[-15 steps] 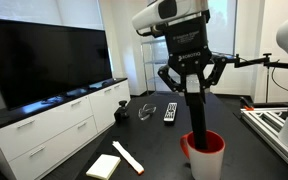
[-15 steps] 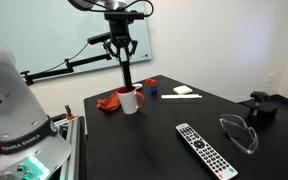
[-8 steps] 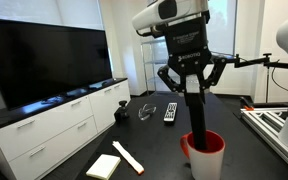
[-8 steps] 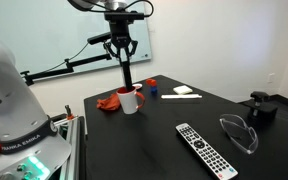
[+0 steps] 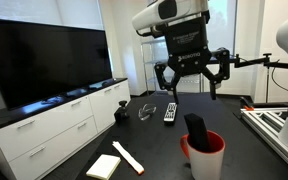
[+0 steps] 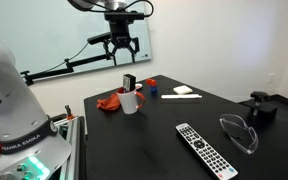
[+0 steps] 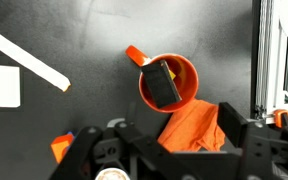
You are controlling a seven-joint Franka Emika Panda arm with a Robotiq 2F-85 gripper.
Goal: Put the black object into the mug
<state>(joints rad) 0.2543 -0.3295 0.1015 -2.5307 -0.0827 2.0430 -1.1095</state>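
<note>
The red mug (image 5: 206,157) stands on the dark table under my gripper. The black object (image 5: 196,129) sits inside it, leaning, with its upper end sticking out above the rim. My gripper (image 5: 191,84) hangs a short way above it, open, its fingers spread wide and touching nothing. In an exterior view the mug (image 6: 130,101), black object (image 6: 129,82) and gripper (image 6: 123,54) line up the same way. The wrist view looks down on the mug (image 7: 188,70) with the black object (image 7: 162,83) in it; the open gripper (image 7: 162,142) fills the bottom edge.
An orange cloth (image 7: 189,128) lies against the mug. A white strip (image 5: 127,156) and white pad (image 5: 103,166) lie near it. A remote (image 6: 206,148), clear glasses (image 6: 239,132) and a squat black box (image 6: 261,106) sit further off. A TV (image 5: 44,60) stands on a white cabinet.
The gripper has opened and let go of the black object, which has dropped deeper into the mug and now leans there. The arm has stayed in place.
</note>
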